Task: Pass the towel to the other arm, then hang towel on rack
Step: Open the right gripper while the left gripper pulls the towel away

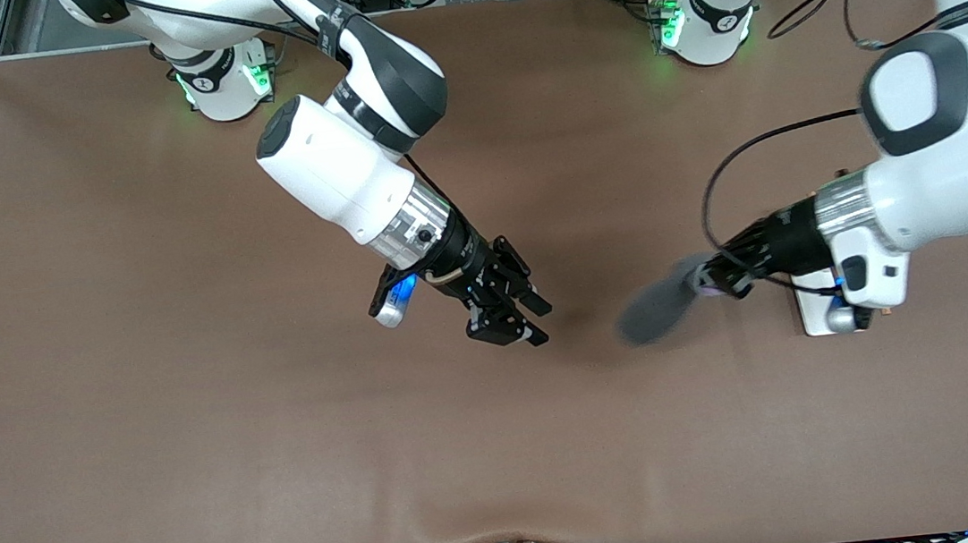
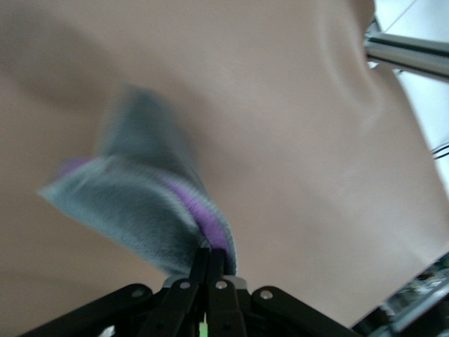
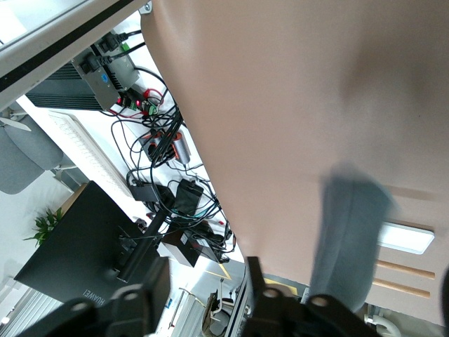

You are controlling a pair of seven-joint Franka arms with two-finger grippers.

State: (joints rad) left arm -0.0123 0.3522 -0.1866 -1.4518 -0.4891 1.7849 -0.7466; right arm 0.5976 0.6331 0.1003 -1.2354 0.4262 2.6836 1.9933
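So the towel (image 1: 657, 311) is off the table, pinched at one end by my left gripper (image 1: 712, 276) beside the rack (image 1: 821, 308), its long axis pointing toward the right gripper (image 1: 517, 315), which hangs spread, gripping nothing.

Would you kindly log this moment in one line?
left claw: shut on soft grey-purple cloth towel | right claw: open, empty
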